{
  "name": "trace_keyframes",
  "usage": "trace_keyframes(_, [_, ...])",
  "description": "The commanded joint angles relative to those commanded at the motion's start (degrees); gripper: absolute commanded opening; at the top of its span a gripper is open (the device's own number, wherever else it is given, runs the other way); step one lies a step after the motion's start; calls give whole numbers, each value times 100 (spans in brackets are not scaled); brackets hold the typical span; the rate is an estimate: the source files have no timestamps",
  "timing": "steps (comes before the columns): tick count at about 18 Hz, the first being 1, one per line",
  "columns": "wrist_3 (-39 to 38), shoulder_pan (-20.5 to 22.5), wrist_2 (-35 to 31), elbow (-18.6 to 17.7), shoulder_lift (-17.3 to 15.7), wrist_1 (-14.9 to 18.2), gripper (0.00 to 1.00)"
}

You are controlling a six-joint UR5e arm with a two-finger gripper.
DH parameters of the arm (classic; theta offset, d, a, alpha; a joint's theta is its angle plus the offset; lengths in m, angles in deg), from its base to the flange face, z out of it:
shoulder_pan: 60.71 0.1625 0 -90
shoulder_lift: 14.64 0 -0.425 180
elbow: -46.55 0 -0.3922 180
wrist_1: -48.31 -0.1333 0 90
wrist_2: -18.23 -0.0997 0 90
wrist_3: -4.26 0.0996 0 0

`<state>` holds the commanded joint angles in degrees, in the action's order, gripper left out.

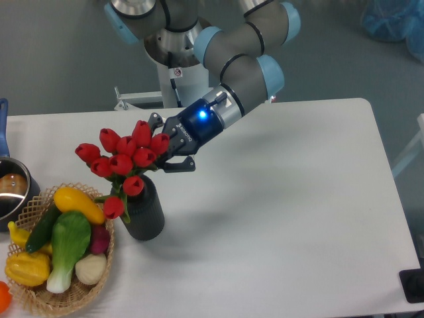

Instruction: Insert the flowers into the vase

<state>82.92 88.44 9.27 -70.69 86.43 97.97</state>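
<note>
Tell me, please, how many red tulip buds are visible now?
10 red tulip buds: eight clustered by the gripper, two lower at the vase mouth. Others may be hidden behind them.

White table (pixel 285 199) — vase (pixel 146 215), basket (pixel 40 291), pot (pixel 12 189).

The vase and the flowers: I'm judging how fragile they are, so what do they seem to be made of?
The vase looks like matte dark grey plastic or rubber: ribbed wall, no glassy shine, though glazeless ceramic cannot be ruled out. The flowers look artificial, probably plastic or foam: the red buds are uniform, smooth and identical in shape. The hand is at the bunch; its grip is hidden by the buds.
</note>
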Motion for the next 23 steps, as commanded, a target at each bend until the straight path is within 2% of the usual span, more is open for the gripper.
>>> trace_keyframes(1, [62, 0, -9, 0, 27, 0, 10])
trace_keyframes(3, [141, 9, -9, -44, 27, 0, 39])
trace_keyframes(5, [246, 18, -9, -97, 27, 0, 54])
trace_keyframes(7, [308, 26, -35, -123, 1, 0, 77])
trace_keyframes(8, [308, 35, -235, -123, -17, 0, 91])
trace_keyframes(9, [308, 53, -481, -123, -35, 0, 98])
trace_keyframes(16, [308, 70, -668, -123, -149, 0, 100])
trace_keyframes(21, [291, 500, -755, -97, -772, 9, 100])
trace_keyframes(23, [299, 720, -1192, -141, -1018, 9, 100])
